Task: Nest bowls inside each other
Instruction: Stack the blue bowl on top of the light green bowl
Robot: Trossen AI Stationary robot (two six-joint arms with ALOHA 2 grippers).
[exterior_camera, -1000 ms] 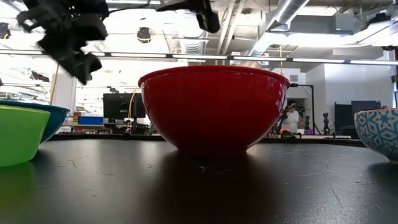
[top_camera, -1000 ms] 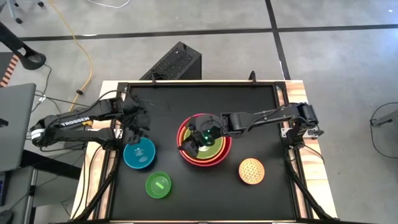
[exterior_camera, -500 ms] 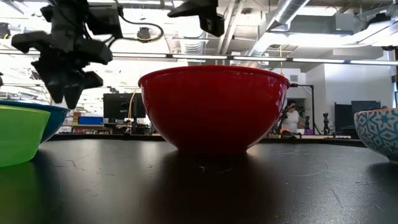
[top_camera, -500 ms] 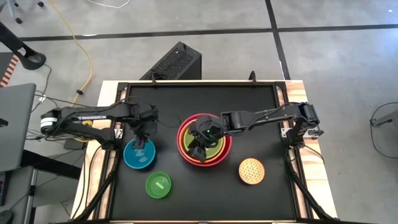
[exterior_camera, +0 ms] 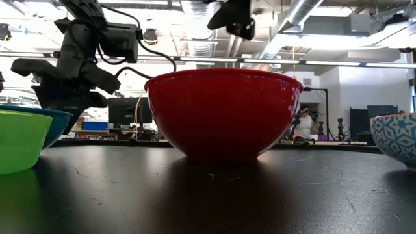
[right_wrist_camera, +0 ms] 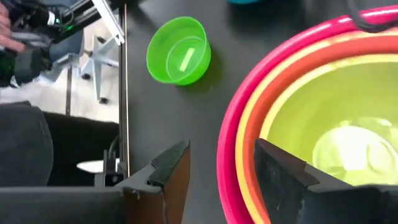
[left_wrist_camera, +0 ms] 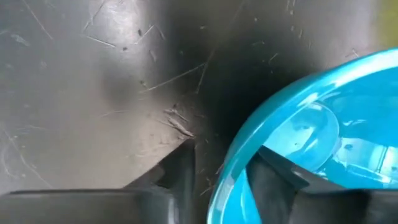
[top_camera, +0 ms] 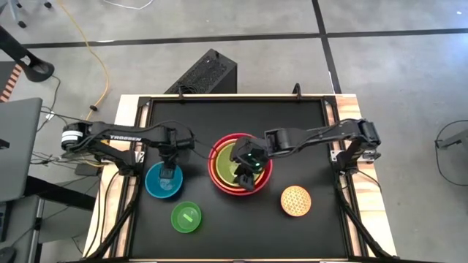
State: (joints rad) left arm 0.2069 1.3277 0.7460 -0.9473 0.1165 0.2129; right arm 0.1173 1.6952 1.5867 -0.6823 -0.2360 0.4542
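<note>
The blue bowl (top_camera: 157, 186) sits upright on the black table at the left. My left gripper (top_camera: 170, 168) points down at its far rim, open; in the left wrist view one finger (left_wrist_camera: 181, 168) stands outside the rim and one (left_wrist_camera: 273, 180) inside. The red bowl (top_camera: 240, 162) at the centre holds the orange bowl and the olive-green bowl (right_wrist_camera: 336, 118) nested in it. My right gripper (top_camera: 247, 168) hangs open above this stack, holding nothing. The bright green bowl (top_camera: 186, 217) and the speckled yellow bowl (top_camera: 296, 201) stand by the near edge. My left gripper straddles the blue bowl's far rim (left_wrist_camera: 233, 168) from above, one finger inside the bowl and one outside. The bowl rests on the table. I cannot tell whether either finger touches the rim.
A raised black frame (top_camera: 234, 98) borders the table. The strip along the table's far edge is bare. A dark box (top_camera: 205, 73) stands on the floor beyond the far edge.
My left gripper has come down and toward the near edge, tipping until it points down, and now stands over the blue bowl's rim. My right gripper has turned and shifted slightly toward the table's right above the stack. No bowl has moved.
</note>
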